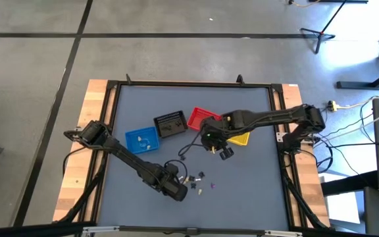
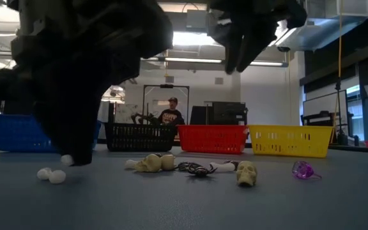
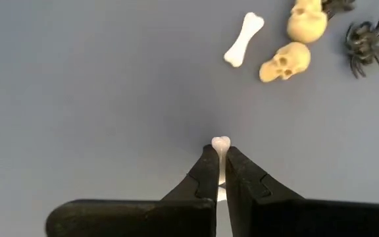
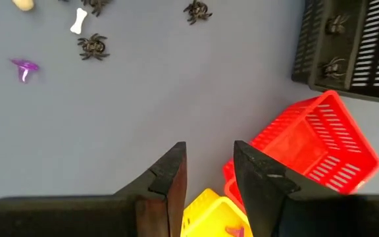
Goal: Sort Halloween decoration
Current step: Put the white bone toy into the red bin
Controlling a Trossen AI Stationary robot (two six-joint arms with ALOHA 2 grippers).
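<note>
From above, we have the left gripper (image 1: pixel 179 191) down on the counter (image 1: pixel 255 197), just beside the scatter of trinkets (image 1: pixel 199 181) that lies well clear of the black basket (image 1: pixel 170 124). The blue basket (image 1: pixel 141 140), red basket (image 1: pixel 201 118) and yellow basket (image 1: pixel 241 139) sit in a row with the black one. The right gripper (image 1: pixel 225 153) hangs near the yellow basket.

At counter height, we see cream skulls (image 2: pixel 246 173), a dark spider (image 2: pixel 198 169) and a purple trinket (image 2: pixel 303 170) lying in front of the black, red and yellow baskets, with small white pieces (image 2: pixel 50 174) under the left arm.

Through the left wrist, our jaws are clamped on a small white bone (image 3: pixel 220 146); a second bone (image 3: pixel 243 39), two skulls (image 3: pixel 285 62) and a spider (image 3: pixel 367 45) lie beyond it.

Through the right wrist, the jaws stand apart and empty above the yellow basket, beside the red one.

We judge the pick made; next we lift the bone clear and carry it to whichever basket takes the white pieces.
</note>
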